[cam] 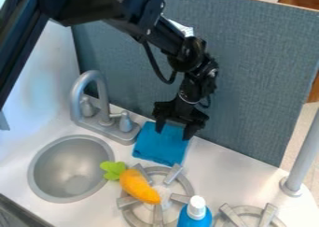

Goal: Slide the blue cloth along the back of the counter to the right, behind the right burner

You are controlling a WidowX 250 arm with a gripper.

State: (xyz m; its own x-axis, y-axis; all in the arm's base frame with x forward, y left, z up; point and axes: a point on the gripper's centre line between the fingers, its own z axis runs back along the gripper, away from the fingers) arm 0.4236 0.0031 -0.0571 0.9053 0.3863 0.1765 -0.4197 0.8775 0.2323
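Fingers stand wide apart on my black gripper, pointing down over the far part of the blue cloth; I can't tell from here whether they touch it. I read the view as a clock face with twelve at the top, so my arm comes in from around eleven, and the cloth lies on the white counter just on the six o'clock side of the gripper. Measured from the cloth, I have the grey faucet between ten and eleven and the round sink between eight and nine. The toy carrot is between six and seven, orange with a green top, its body resting on the near burner at six. A blue bottle with a white cap stands between five and six, beside that burner. I see a second burner between four and five, and a grey pole rising from the counter toward three to four. Behind my gripper, a grey-blue panel runs along the counter's far edge.
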